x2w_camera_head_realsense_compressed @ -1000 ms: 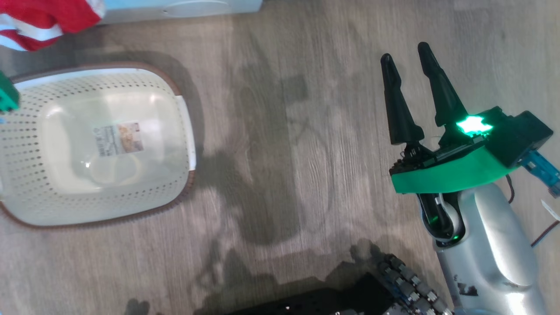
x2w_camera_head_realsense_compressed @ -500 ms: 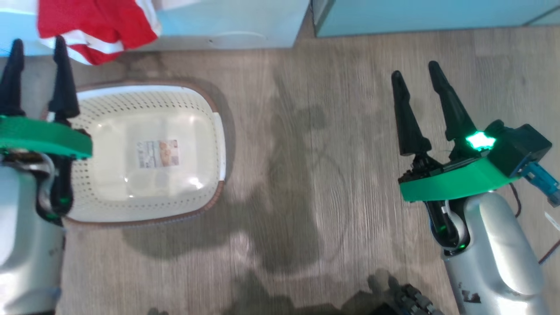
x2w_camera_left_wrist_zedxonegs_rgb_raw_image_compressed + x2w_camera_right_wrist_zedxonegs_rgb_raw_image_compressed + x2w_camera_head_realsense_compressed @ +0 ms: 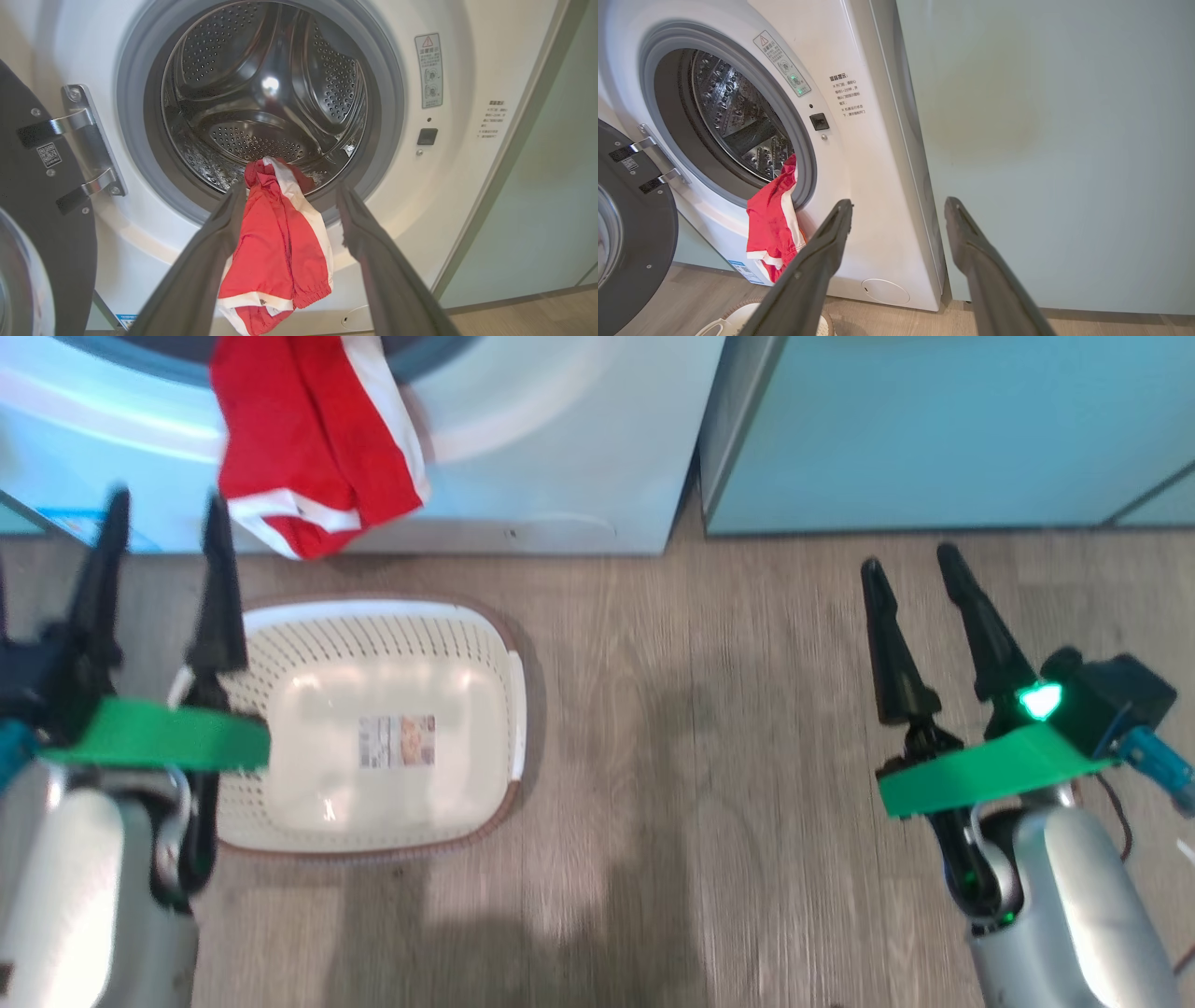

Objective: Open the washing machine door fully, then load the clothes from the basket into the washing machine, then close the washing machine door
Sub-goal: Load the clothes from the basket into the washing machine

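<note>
The washing machine stands open, its perforated drum bare inside. Its black-rimmed door is swung wide to the left on its metal hinge. Red-and-white clothes hang half out of the opening, over the grey seal and down the white front. The cream basket sits on the floor below them with only its label inside. My left gripper is open beside the basket, a short way from the hanging cloth and holding nothing. My right gripper is open over bare floor.
A pale teal cabinet stands directly right of the machine. Wood-look floor stretches between basket and right arm. The open door juts out at the machine's left side. A corner of the basket shows under the right fingers.
The head camera has tilted up, bringing the machine front and cabinet into view. My left gripper has come into view with its fingers spread. The right gripper stays open.
</note>
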